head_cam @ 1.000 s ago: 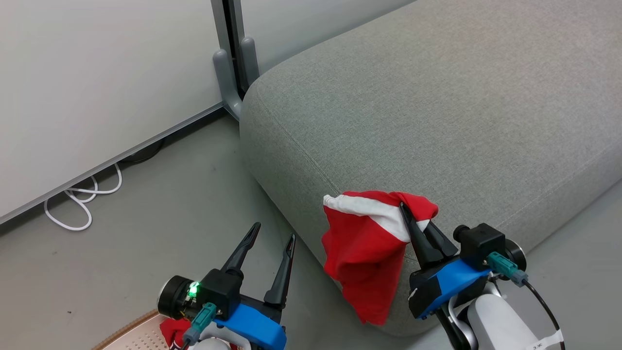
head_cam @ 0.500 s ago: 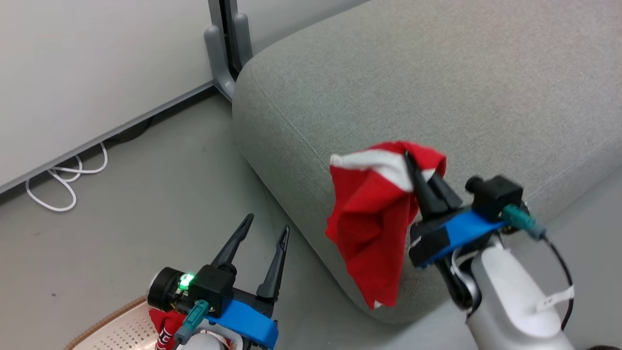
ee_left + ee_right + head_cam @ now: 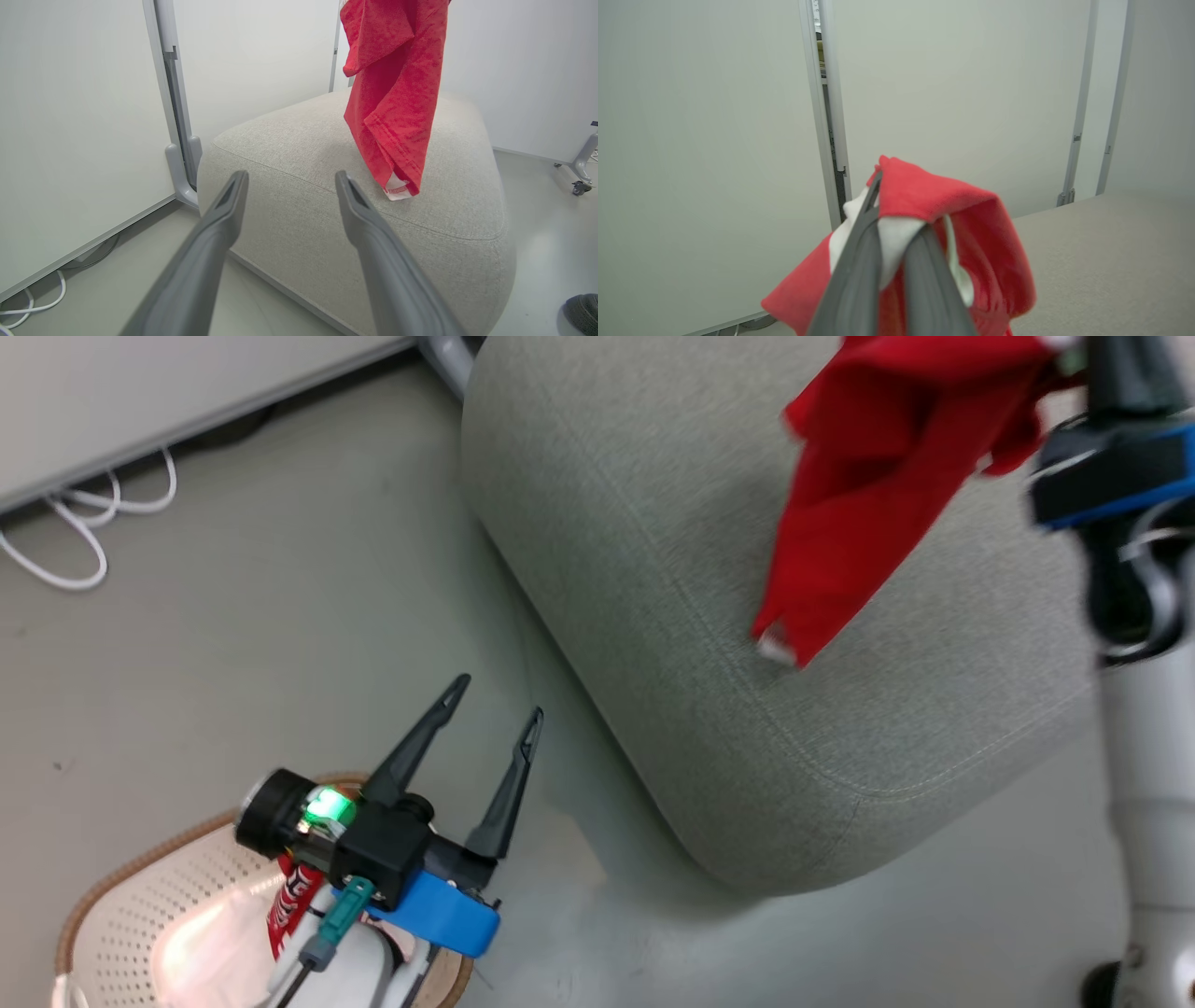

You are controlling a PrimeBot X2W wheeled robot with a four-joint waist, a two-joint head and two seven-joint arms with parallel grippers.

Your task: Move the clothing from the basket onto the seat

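The right pincer [image 3: 896, 210] is clamped shut on the white-striped top fold of a red sports garment [image 3: 868, 457]. The garment hangs straight down below the pincer, long axis vertical, over the light-grey sofa seat [image 3: 635, 523]. Its lower hem reaches the cushion near the front edge; I cannot tell whether it touches. The left pincer [image 3: 499, 696] stands wide open and empty, just above the laundry basket [image 3: 121, 915], where a lettered red garment [image 3: 291, 896] lies.

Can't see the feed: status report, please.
Right claw shut on red garment, hanging over seat. Left claw open, near basket. Second garment in basket. Nothing in the way.
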